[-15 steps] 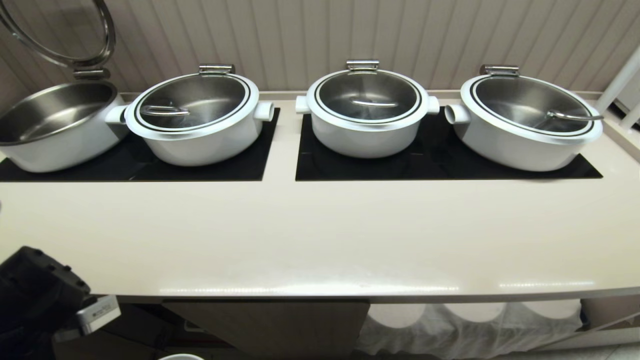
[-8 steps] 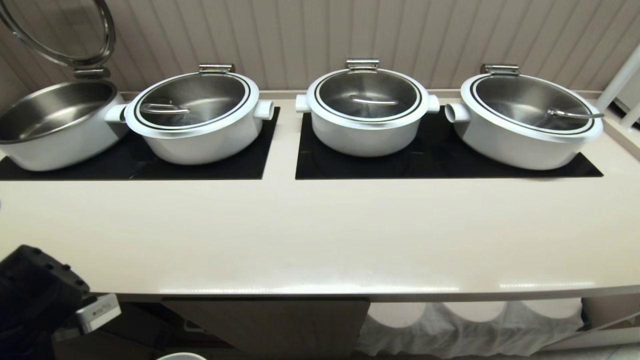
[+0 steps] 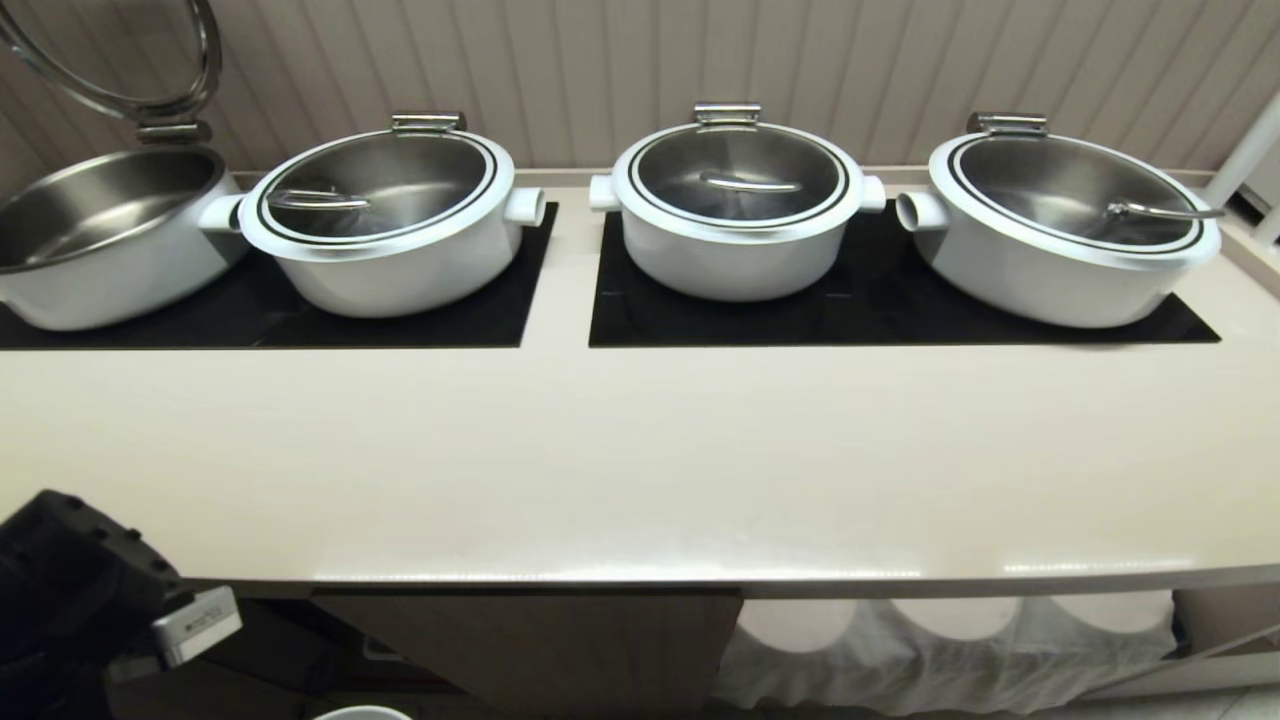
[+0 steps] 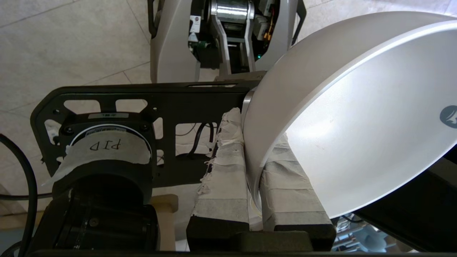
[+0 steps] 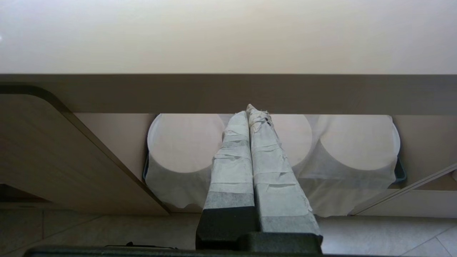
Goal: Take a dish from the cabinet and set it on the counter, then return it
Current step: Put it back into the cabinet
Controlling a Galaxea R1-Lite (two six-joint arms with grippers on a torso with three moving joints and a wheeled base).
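In the left wrist view my left gripper is shut on the wall of the dish, a plain white bowl, with one taped finger inside and one outside. The bowl is tilted and hangs over the tiled floor. In the head view only a sliver of its rim shows at the bottom edge, below the counter, beside my black left arm. The cabinet stands open under the counter, its door swung out. My right gripper is shut and empty, pointing into the cabinet.
Three big white pots with glass lids and one with its lid raised stand on black glass panels at the counter's back. Round stacks under a white cloth fill the cabinet shelf.
The whole head view has shifted: the pots sit slightly higher in the picture, so the camera has moved. My left arm and the bowl's rim keep their place in it.
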